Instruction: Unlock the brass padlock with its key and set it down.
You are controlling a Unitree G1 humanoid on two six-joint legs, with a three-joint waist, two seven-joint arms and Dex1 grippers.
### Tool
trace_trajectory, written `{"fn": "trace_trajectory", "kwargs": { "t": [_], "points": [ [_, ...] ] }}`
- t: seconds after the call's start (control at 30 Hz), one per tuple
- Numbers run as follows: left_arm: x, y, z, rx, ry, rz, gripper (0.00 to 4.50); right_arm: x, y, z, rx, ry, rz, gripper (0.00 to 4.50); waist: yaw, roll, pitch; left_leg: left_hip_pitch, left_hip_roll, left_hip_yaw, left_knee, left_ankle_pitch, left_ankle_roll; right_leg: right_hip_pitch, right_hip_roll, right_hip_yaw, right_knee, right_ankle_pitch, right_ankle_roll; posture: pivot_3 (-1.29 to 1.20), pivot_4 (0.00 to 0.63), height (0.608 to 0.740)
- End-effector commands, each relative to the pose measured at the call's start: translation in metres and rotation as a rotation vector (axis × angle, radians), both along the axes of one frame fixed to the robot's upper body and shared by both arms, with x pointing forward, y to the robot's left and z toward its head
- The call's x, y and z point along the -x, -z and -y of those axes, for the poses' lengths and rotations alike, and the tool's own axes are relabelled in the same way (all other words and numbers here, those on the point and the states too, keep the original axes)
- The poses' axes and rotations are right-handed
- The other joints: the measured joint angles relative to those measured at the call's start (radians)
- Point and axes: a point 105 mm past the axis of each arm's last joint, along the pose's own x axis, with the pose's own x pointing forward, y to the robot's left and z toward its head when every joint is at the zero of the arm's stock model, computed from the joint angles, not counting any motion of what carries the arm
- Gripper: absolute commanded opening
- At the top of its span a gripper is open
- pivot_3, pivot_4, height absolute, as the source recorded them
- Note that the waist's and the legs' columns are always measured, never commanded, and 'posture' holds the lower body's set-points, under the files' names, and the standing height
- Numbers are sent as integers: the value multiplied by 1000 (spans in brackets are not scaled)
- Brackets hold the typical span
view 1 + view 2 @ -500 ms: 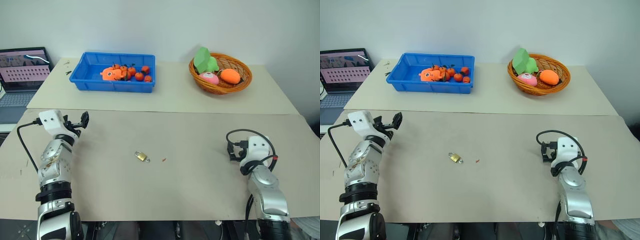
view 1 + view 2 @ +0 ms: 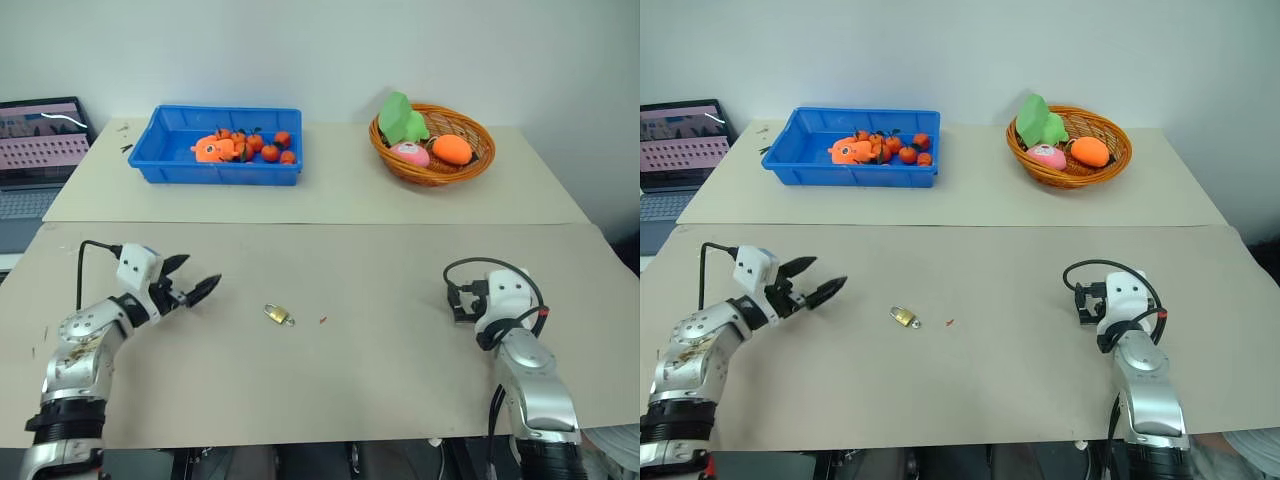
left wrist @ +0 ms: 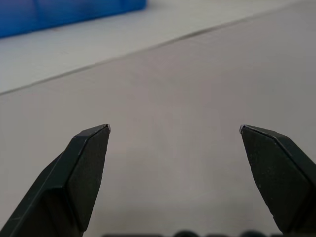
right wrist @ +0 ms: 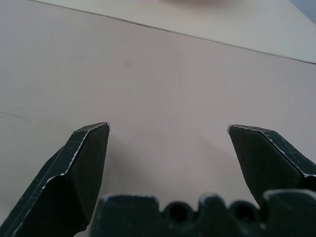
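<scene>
**Padlock untouched; every step still ahead**

My left gripper, jaws apart and empty, pointed toward the brass padlock at its three o'clock, lying shackle closed on the table. My right gripper waited, jaws apart, well apart.

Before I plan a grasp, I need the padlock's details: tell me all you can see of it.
The padlock is a tiny golden-yellow body, brass by its look, with a thin silvery shackle loop. It lies flat on the beige table, near the middle, with a red speck just beside it. Nothing else touches it; whether it is locked or has a key in it is too small to tell.
</scene>
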Motion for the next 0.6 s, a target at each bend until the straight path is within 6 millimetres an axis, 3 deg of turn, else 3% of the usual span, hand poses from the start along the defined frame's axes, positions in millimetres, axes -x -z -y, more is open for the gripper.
{"fn": "trace_trajectory", "kwargs": {
  "t": [0.03, 0.2, 0.3, 0.5, 0.6],
  "points": [
    [7, -13, 7, -62, 101, 19, 4472, 9, -39, -41, -7, -299, 55, 4500, 2, 0, 0, 0, 0, 0, 0, 0, 0, 0, 0, 0, 0, -1, -1, 0, 150, 740],
    [7, -14, 10, -85, 131, 10, 4472, 47, -62, -110, -24, -843, -37, 4500, 7, 0, 0, 0, 0, 0, 0, 0, 0, 1, -1, -1, -1, 0, 2, 0, 150, 740],
    [6, -14, 13, -91, 150, 5, 4472, 62, -51, -151, 10, -1104, -141, 4500, 5, 0, 0, 0, 0, -1, 0, 0, 0, 1, 0, -1, -1, 1, 4, 0, 150, 740],
    [6, -14, 16, -105, 173, -5, 4472, 54, -23, -191, 41, -1168, -220, 4500, 5, 0, 0, -1, 0, -1, 0, 0, 0, -1, 1, -2, -1, 1, 3, 0, 150, 740],
    [6, -16, 13, -114, 169, -8, 4472, 49, -22, -209, 30, -1148, -210, 4500, 7, 0, 0, -3, 0, -1, 0, 0, 0, -2, 0, -2, 0, 1, 3, 0, 150, 740]
  ]
}}
